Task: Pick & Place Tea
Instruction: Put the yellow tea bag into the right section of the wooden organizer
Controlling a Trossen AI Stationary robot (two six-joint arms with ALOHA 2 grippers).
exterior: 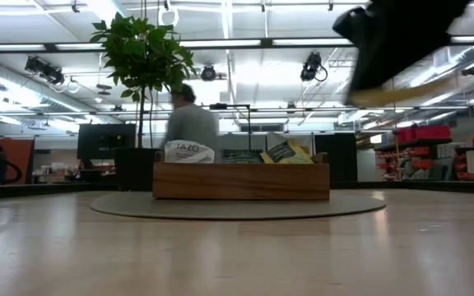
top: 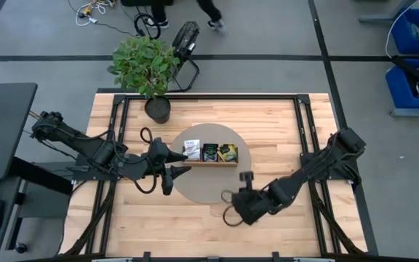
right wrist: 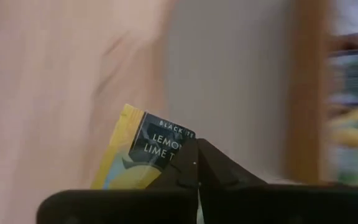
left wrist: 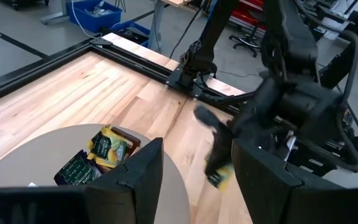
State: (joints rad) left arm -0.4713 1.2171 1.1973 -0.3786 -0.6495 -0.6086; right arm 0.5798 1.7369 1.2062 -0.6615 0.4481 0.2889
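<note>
A long brown wooden tray [top: 211,162] stands on a round grey mat [top: 209,185]. It holds a white packet [top: 192,149], a dark one [top: 210,152] and a yellow-green one [top: 228,152]. My right gripper [top: 244,177] is above the mat's right near edge, shut on a yellow tea packet [right wrist: 143,155] with a dark printed face. The low view shows this gripper high above the table [exterior: 385,49]. My left gripper [top: 174,175] is open and empty over the mat's left edge, left of the tray, and its fingers show in the left wrist view [left wrist: 194,180]. My right gripper pinches the yellow packet between its two fingers, by the edge of its dark printed end [right wrist: 182,155]. The rest of the packet sticks out past the fingertips. In the left wrist view the packet [left wrist: 219,177] hangs below the fingers, clear of the table.
A potted plant [top: 148,69] stands at the table's far left, beyond the mat. Black frame rails [top: 300,131] run along the table's sides. Bare wood lies near and right of the mat. A person [exterior: 189,123] shows in the room behind the tray.
</note>
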